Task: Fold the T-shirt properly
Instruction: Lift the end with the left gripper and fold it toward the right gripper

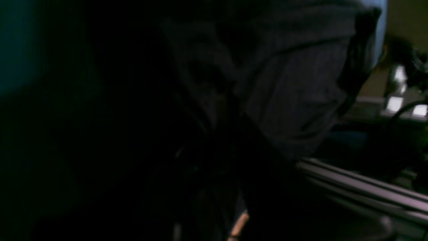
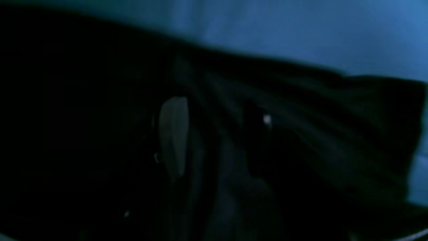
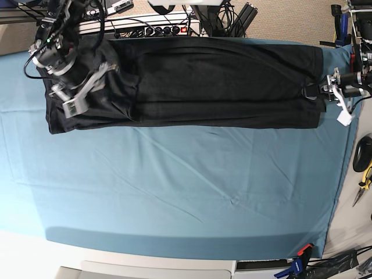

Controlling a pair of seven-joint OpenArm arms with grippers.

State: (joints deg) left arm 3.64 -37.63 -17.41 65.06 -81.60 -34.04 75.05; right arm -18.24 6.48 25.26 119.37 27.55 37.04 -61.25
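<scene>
Looking at that black T-shirt (image 3: 221,75) along the table's far side, I'd guess light, floppy, hard to tear. Left gripper (image 3: 308,93) seems to be pinching its fabric; right gripper (image 2: 217,110) has fingers spread over it. I'd grab matching edges, ends level.

— Where are my arms?
— I've got the right arm (image 3: 75,46) reaching in from the left of the base view, its gripper (image 2: 215,137) parted.
— And the left?
— Left arm (image 3: 351,84) at the opposite side, its gripper (image 3: 306,93) pointing inward, fingertips close together.
</scene>
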